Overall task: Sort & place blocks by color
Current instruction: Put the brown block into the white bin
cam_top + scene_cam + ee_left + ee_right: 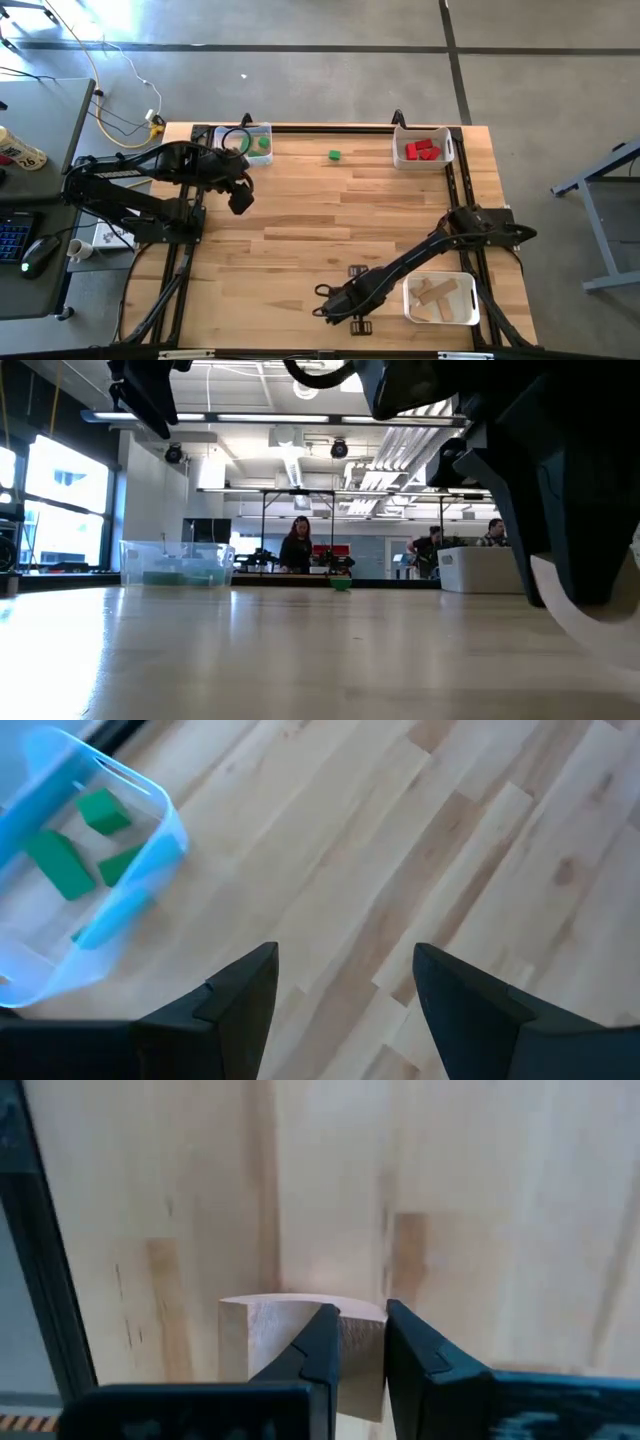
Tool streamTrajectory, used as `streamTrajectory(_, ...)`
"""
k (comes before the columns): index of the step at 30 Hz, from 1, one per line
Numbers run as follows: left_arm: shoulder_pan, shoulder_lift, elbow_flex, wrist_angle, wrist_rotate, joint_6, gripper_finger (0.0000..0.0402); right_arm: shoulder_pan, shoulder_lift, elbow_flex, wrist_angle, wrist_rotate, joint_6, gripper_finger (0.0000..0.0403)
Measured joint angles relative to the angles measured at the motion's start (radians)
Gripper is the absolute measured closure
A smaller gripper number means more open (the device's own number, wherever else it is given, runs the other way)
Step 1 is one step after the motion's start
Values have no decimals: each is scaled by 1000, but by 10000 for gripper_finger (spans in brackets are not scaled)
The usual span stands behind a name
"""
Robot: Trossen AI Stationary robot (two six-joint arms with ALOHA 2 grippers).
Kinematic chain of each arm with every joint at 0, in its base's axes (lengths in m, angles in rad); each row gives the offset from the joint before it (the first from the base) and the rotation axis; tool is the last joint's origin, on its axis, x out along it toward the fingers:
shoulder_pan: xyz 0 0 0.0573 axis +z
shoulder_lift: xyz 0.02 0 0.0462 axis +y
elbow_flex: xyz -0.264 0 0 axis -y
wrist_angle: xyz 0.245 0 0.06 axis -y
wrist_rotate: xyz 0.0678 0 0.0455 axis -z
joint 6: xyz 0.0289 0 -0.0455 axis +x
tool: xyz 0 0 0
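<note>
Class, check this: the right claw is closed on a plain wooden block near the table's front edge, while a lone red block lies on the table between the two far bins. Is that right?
Not quite: the lone block between the far bins is green, not red, as the high view shows. The right claw is indeed closed on a plain wooden block near the front edge.

A table (300,230) holds three bins: one bin (247,144) at the far left, a second bin (423,150) at the far right, a third bin (442,300) at the near right, each with blocks inside. One loose block (334,154) lies on the table between the two far bins. The left gripper (240,200) hangs just in front of the far-left bin. The right gripper (322,312) sits low at the near edge, left of the near-right bin, over another block (300,1350).
</note>
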Motion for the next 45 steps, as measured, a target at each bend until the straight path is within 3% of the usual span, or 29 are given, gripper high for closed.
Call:
streamTrajectory(10,0,0,0,41,-136,77,182,-30,-43,0,-169,95,98,375)
streamTrajectory(18,1,0,0,209,-175,223,183,-74,-113,0,-341,198,210,375)
streamTrajectory(30,1,0,0,496,-179,506,181,-48,-277,1,-571,380,697,375)
streamTrajectory(45,1,0,0,560,-184,671,182,108,-329,-23,-594,316,1066,375)
